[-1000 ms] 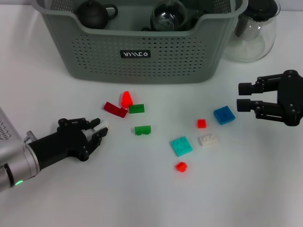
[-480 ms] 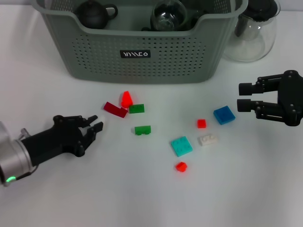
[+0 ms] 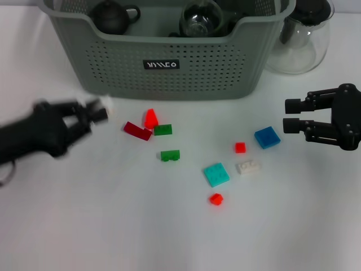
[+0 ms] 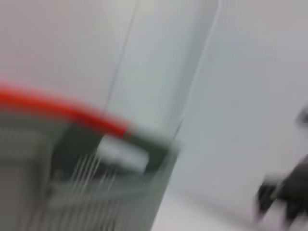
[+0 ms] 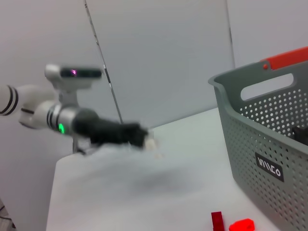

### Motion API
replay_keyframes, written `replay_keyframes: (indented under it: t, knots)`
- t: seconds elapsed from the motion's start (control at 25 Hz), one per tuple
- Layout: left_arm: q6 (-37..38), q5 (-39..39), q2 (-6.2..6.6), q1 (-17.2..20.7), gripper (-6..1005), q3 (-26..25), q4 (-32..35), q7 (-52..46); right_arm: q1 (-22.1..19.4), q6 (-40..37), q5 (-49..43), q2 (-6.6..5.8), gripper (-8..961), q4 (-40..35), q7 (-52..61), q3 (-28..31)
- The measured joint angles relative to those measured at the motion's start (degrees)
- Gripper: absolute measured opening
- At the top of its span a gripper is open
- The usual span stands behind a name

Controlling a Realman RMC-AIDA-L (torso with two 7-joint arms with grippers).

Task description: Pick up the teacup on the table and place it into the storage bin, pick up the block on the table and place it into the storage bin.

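left claw (image 3: 93, 113) holding white block (image 3: 107, 107), near storage bin (image 3: 169, 79)

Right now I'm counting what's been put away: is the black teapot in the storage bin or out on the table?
In. The black teapot sits inside the storage bin, behind its perforated front wall, next to a glass vessel.

You have the storage bin (image 3: 169, 56) at the rear, a pitcher (image 3: 302, 42) to its right, and scattered blocks (image 3: 217, 174) before it.
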Motion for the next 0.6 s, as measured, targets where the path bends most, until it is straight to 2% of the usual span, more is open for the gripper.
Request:
replay_keyframes:
  t: [0.16,0.28,0.4,0.48,0.52,0.6]
  knots:
    - [8.56,-7.24,1.64,-4.22,181,-1.73,4.91,-12.86,0.02,0.01,0.0,0.0,413,-0.01,-0.05,0.01]
    - [8.05,-12.15,2.84,-9.62,189,-0.54,10.12,-24.51,0.11,0.0,0.0,0.0,414,-0.07,-0.09,0.01]
    - [3.45,-11.88,4.76,-16.95,198,1.95,14.3,-35.27,0.24,0.01,0.0,0.01,414,-0.1,-0.07,0.0]
    - [-2.69,-11.28,6.35,-20.9,203,7.36,15.55,-41.4,0.26,-0.01,-0.01,0.05,414,-0.1,-0.06,0.01]
    - [-6.68,-10.97,7.27,-22.71,206,12.38,15.76,-44.46,0.29,0.0,0.0,0.06,414,-0.1,-0.07,0.0]
    - [-13.37,-10.09,8.2,-25.02,212,19.89,15.83,-48.8,0.34,0.0,0.0,0.1,414,-0.1,-0.12,0.0]
